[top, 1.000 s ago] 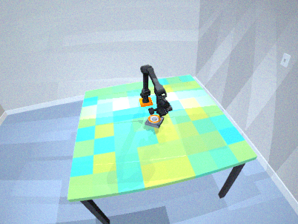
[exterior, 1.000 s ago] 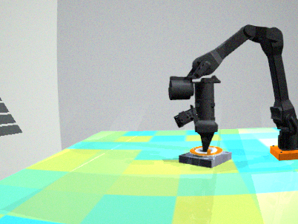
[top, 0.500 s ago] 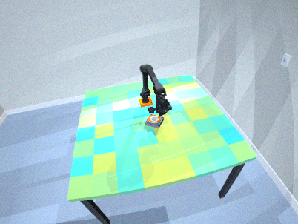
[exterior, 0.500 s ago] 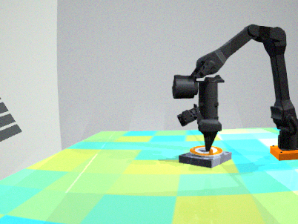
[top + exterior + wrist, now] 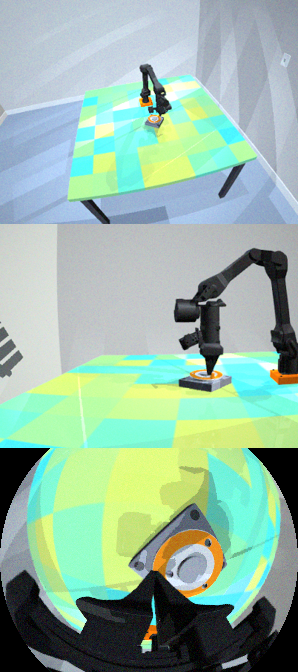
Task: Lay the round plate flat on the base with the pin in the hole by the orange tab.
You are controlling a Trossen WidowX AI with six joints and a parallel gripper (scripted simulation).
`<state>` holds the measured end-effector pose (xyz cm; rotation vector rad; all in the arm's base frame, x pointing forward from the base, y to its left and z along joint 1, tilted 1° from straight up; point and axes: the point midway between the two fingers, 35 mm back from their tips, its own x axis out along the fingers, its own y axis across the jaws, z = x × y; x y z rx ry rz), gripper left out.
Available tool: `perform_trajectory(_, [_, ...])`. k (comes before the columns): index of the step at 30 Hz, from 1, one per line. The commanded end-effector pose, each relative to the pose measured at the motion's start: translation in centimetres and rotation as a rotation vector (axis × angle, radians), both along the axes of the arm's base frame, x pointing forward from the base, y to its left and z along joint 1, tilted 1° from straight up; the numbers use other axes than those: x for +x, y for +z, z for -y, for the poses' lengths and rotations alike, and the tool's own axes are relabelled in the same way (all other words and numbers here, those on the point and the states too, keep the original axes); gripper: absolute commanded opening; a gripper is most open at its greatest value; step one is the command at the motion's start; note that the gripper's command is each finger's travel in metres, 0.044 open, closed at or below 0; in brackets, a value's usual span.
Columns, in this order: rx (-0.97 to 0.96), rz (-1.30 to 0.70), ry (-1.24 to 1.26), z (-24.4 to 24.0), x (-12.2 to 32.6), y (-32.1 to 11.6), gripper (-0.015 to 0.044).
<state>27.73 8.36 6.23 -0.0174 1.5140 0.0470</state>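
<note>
Plate (image 5: 206,374) not yet seated.
Tool (image 5: 210,371), pinched narrow and holding nothing, is pressing tip onto plate; rotating, releasing remain.

No legible text, labels, brands, numbers or signs in any view. Checked the arm, the plate, the base block and the table surface: all bare of markings. White wall fitting (image 5: 285,59) at about 2 o'clock in the top view carries nothing readable.
</note>
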Motion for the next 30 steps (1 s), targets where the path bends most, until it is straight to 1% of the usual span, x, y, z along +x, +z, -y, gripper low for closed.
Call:
perform_trajectory(1, [-0.004,-0.024,-0.006,0.2,-0.8,-0.4,0.0])
perform_trajectory(30, [-0.005,-0.025,-0.006,1.3,-2.5,-0.5,0.0])
